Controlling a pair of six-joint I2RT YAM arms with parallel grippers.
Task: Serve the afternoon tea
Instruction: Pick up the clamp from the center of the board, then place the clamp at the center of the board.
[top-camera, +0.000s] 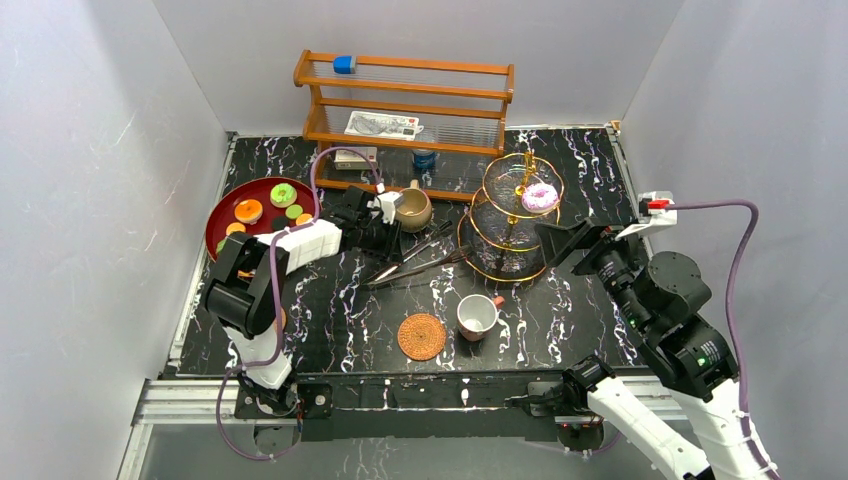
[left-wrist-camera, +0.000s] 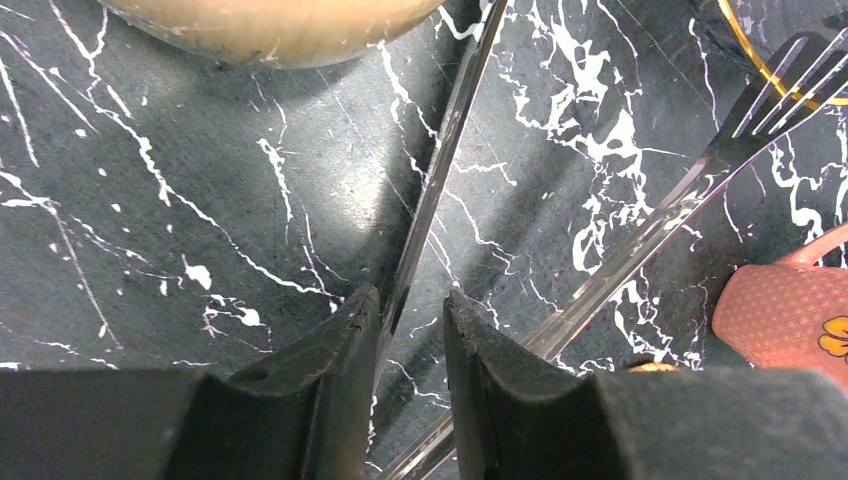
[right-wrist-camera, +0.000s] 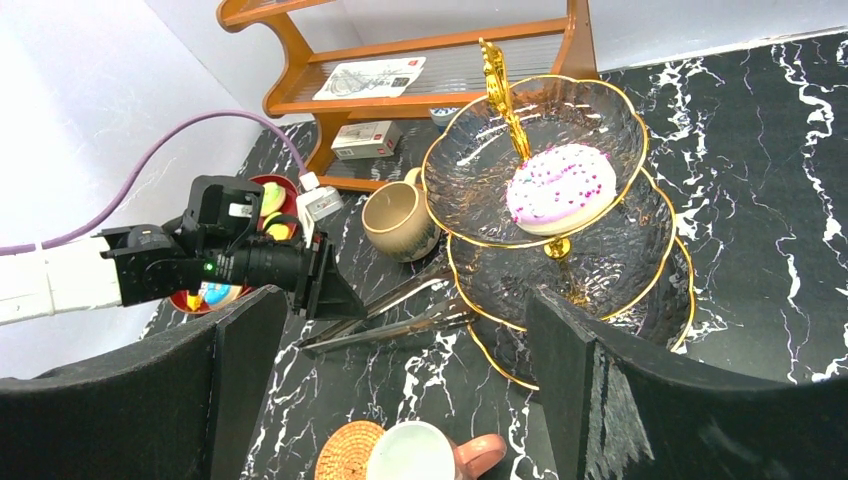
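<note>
**Left fingers astride a tong arm; right jaws wide and empty**

Black fingers (left-wrist-camera: 350, 340) of the left gripper (left-wrist-camera: 412, 300) fill the bottom of the left wrist view, low over the black marbled tabletop (left-wrist-camera: 180, 220). The jaws stand a narrow gap apart. One thin metal arm of the tongs (left-wrist-camera: 440, 150) runs between them, close against one pad, with bare marble showing beside the other, so nothing is clamped. The tongs' fork-ended arm (left-wrist-camera: 700, 190) lies just beside, angled toward the gold-rimmed tiered stand (right-wrist-camera: 600, 270).

The tan mug (top-camera: 412, 207) sits just beyond the gripper, toward the far edge, in front of the wooden rack (top-camera: 400, 100).

Toy pastries (top-camera: 283, 194) lie on a red tray (top-camera: 225, 205) by the left edge. The left arm reaches past it.

A pink doughnut (right-wrist-camera: 560, 185) rests on the stand's top tier.

The right gripper (right-wrist-camera: 400, 300) hovers beside the stand on its right-edge side. Its jaws are spread fully and hold nothing.

Toward the near edge, the white red-handled cup (top-camera: 477, 315) stands just beside a woven coaster (top-camera: 421, 336), not on it.
</note>
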